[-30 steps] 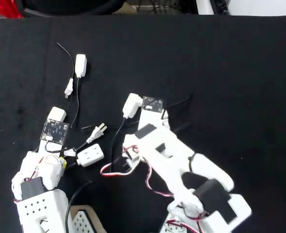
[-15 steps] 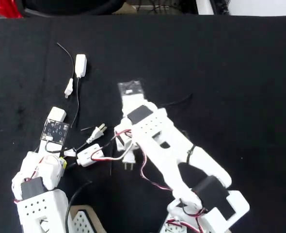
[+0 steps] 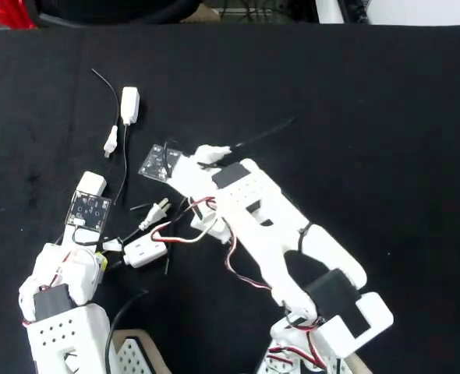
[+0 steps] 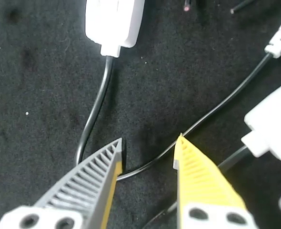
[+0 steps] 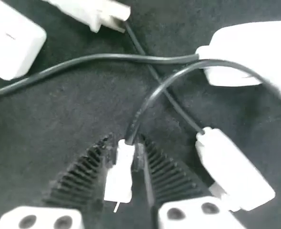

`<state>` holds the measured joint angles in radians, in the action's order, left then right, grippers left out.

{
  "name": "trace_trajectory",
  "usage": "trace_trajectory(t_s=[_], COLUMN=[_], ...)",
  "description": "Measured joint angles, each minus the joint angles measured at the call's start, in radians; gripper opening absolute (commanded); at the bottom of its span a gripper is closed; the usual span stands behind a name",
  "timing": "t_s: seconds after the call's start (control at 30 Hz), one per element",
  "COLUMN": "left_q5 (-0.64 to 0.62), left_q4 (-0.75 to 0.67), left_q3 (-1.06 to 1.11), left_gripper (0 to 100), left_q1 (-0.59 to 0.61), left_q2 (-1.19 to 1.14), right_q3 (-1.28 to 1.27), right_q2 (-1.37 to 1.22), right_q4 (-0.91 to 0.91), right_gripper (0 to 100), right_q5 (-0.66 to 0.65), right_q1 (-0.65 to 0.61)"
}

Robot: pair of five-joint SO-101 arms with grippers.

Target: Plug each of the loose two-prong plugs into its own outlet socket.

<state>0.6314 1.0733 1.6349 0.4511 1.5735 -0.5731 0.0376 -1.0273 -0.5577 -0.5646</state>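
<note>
My right gripper point(image 5: 126, 155) is shut on a small white two-prong plug point(image 5: 119, 175) whose black cable point(image 5: 155, 95) loops away from it. In the high view that gripper point(image 3: 185, 173) hangs over the left middle of the table, past the white socket block point(image 3: 144, 250) and a loose two-prong plug point(image 3: 157, 210). My left gripper point(image 4: 147, 143) stands open just over the cloth, straddling a thin black cable point(image 4: 145, 164). Beyond it lies a white adapter point(image 4: 114, 21). In the high view the left gripper point(image 3: 85, 248) sits left of the loose plug.
A white adapter point(image 3: 129, 105) and a small white connector point(image 3: 111, 141) lie at the far left on a thin cable. Several white plugs and blocks point(image 5: 233, 167) crowd around the right gripper, with cables crossing. The table is covered in black cloth point(image 3: 370, 117).
The right arm has swung to the left across the table, and its black cable now trails out to the right. The left arm has not moved.
</note>
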Motion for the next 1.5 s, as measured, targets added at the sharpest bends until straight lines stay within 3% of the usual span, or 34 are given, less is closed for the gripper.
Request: trace_trajectory(t_s=[0.1, 0.47, 0.83, 1.1, 1.33, 1.5], left_q5=[0.0, 0.0, 0.0, 0.0, 0.0, 0.0], left_q4=[0.0, 0.0, 0.0, 0.0, 0.0, 0.0], left_q3=[0.0, 0.0, 0.0, 0.0, 0.0, 0.0], left_gripper=[18, 18, 18, 18, 18, 18], left_q1=[0.0, 0.0, 0.0, 0.0, 0.0, 0.0], left_q2=[0.0, 0.0, 0.0, 0.0, 0.0, 0.0], right_q3=[0.002, 0.091, 0.057, 0.138, 0.175, 0.187], right_q2=[0.0, 0.0, -0.063, -0.253, -0.293, -0.304], right_q4=[-0.014, -0.242, -0.241, -0.236, -0.256, -0.302], right_gripper=[28.3, 17.1, 17.0, 16.9, 0.9, 1.2], right_q5=[0.031, -0.005, 0.0, 0.101, 0.109, 0.11], right_q1=[0.0, 0.028, 0.031, -0.012, -0.008, -0.008])
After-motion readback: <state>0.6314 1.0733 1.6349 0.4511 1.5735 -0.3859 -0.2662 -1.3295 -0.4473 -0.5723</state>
